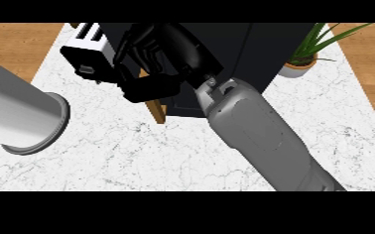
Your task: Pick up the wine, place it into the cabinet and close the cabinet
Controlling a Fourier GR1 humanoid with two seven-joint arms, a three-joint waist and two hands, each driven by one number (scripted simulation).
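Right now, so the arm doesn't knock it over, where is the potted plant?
In the head view, the potted plant stands at the far right of the marble counter, just right of the dark cabinet, apart from the right hand.

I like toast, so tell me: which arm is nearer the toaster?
Right. The right hand is just beside the toaster; the left arm is out of view.

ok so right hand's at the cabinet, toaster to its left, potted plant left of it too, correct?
Not quite: the potted plant stands right of the cabinet, not left, as the head view shows. The right hand is at the cabinet, the toaster to its left.
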